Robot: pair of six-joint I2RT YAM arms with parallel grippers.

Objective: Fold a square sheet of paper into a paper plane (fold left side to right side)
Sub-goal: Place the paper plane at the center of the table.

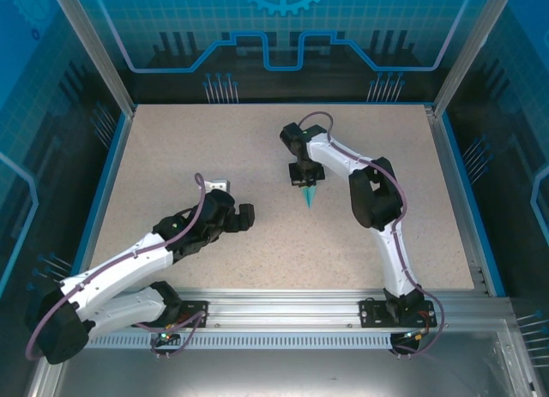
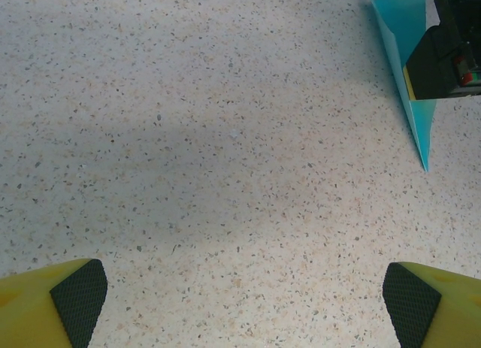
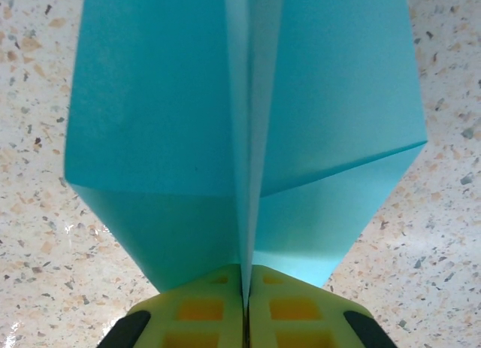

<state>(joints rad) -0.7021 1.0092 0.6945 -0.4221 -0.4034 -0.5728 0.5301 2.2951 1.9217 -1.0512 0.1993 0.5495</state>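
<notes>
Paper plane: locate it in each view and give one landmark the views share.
Top external: paper plane mid-table, slightly right of centre, tip toward the near edge.
Left wrist: top right corner, tip pointing down.
Right wrist: centre, spreading from the top edge almost to the bottom.
Shared landmark: the right end effector, shut on the plane's central ridge.

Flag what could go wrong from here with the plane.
1. The right tool pinches only the thin central ridge of the paper plane; the paper could slip out or crumple there.
2. The left tool hangs open over the table, apart from the plane, so nothing steadies the wings if it twists.
</notes>
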